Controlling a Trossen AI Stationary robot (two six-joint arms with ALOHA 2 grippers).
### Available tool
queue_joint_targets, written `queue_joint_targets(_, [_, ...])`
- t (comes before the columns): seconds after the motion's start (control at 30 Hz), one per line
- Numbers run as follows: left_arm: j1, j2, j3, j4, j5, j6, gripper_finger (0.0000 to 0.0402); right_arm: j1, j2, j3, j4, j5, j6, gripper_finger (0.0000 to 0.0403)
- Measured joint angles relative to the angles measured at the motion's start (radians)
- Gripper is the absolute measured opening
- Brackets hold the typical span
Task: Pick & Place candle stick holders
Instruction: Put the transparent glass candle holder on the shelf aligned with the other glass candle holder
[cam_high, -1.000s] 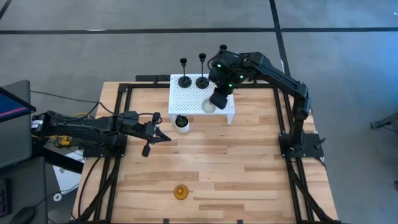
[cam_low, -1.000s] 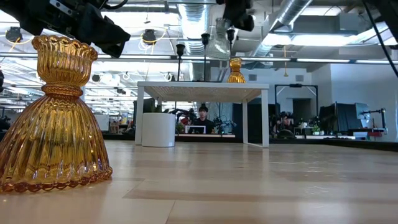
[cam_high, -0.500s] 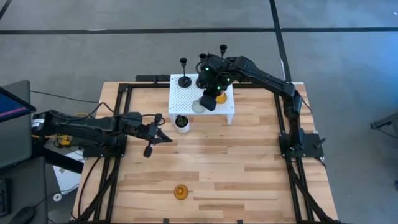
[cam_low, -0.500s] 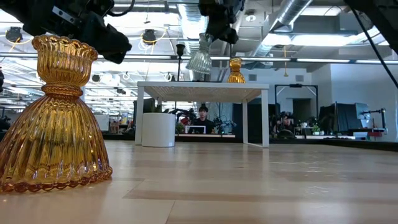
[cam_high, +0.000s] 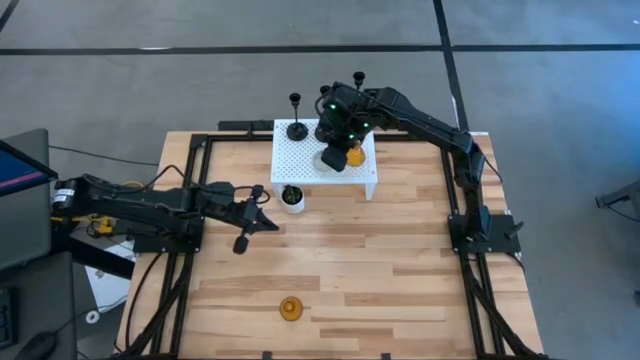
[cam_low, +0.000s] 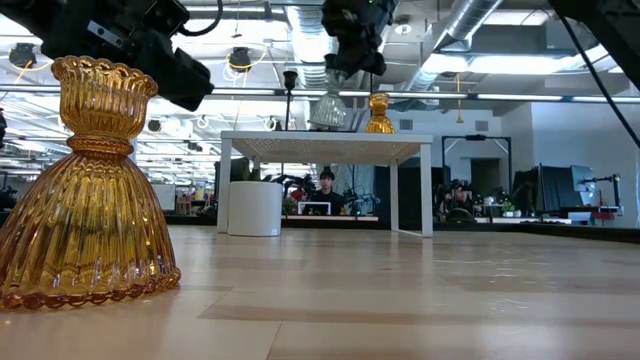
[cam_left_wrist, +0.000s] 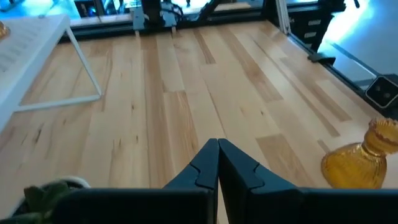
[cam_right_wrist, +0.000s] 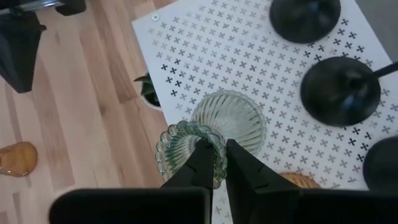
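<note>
High view shows the clear glass holder (cam_high: 331, 158) carried by the right gripper (cam_high: 333, 160) just above the white perforated stand (cam_high: 300, 160), near its middle. In the right wrist view the two dark fingers (cam_right_wrist: 200, 160) pinch the scalloped rim of this holder (cam_right_wrist: 211, 134); whether its base touches the stand cannot be told, though the low view shows it (cam_low: 328, 110) slightly tilted and apparently a little above the top.

Progress, judged from the present layout: the stand appears to be the collecting place. On it are black stemmed holders, one at the far left corner (cam_high: 297, 128), and at least two more round black bases in the right wrist view (cam_right_wrist: 305, 15) (cam_right_wrist: 341, 90), the high view partly hidden by the arm. One amber holder (cam_high: 354, 156) stands on the stand just right of the gripper. The clear one is being placed. One amber holder (cam_high: 290, 309) remains on the wooden table (cam_high: 400, 260), at the near edge, well apart from the stand; it looks to be the last item outstanding.

The small white pot with plant (cam_high: 291, 197) sits on the table just beside the stand's near left leg.

Left gripper (cam_high: 262, 205) hovers over the table left of the pot, fingers pressed together, holding nothing.
</note>
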Motion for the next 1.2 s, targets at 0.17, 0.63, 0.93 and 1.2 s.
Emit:
queue_joint_targets(0.17, [0.0, 0.003, -0.001, -0.003, 0.0, 0.0, 0.0008, 0.001, 0.0, 0.0, -0.019, 0.005, 0.0, 0.0007])
queue_joint_targets(0.63, [0.0, 0.002, -0.001, -0.002, 0.0, 0.0, 0.0008, 0.001, 0.0, -0.016, -0.03, 0.043, 0.0, 0.0007])
queue_joint_targets(0.93, [0.0, 0.002, -0.001, -0.002, 0.0, 0.0, 0.0008, 0.0, -0.006, -0.067, 0.018, 0.017, -0.006, 0.0007])
queue_joint_targets(1.2, [0.0, 0.002, -0.001, -0.002, 0.0, 0.0, 0.0008, 0.0, -0.003, -0.069, 0.021, 0.022, -0.005, 0.0036])
